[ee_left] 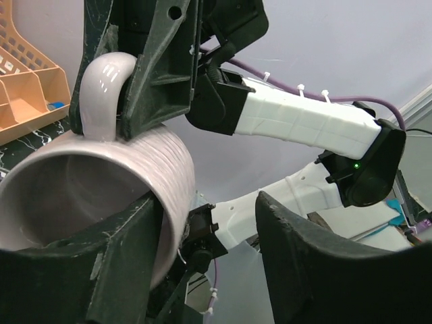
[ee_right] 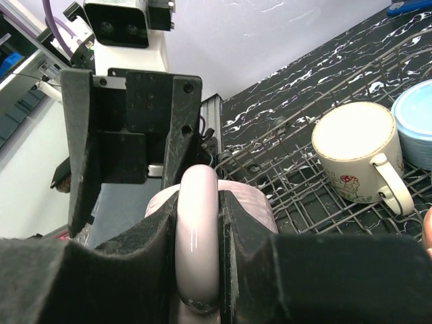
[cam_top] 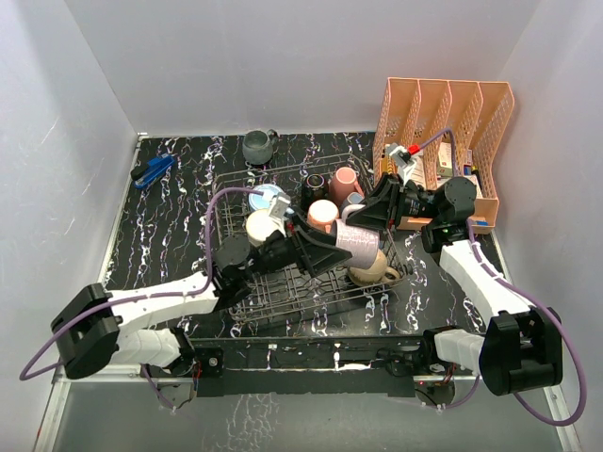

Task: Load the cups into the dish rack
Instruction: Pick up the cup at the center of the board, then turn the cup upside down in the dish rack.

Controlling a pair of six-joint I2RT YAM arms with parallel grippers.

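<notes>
One ribbed, glossy mauve mug (ee_left: pixel 81 182): right gripper (ee_right: pixel 199 202) pinches its looped handle (ee_left: pixel 101 74), left gripper (ee_left: pixel 209 209) stands parted at its side.

Rim of mauve mug (ee_left: pixel 81 192) cropped left, light blue cup (ee_right: pixel 415 128) half cropped

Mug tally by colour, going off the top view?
grey mug: 1
light blue mug: 1
cream mug: 1
black mug: 1
pink mug: 1
peach mug: 1
mauve mug: 1
tan mug: 1
blue-grey mug: 1
Total: 9 clearly visible; others may be hidden.
</notes>
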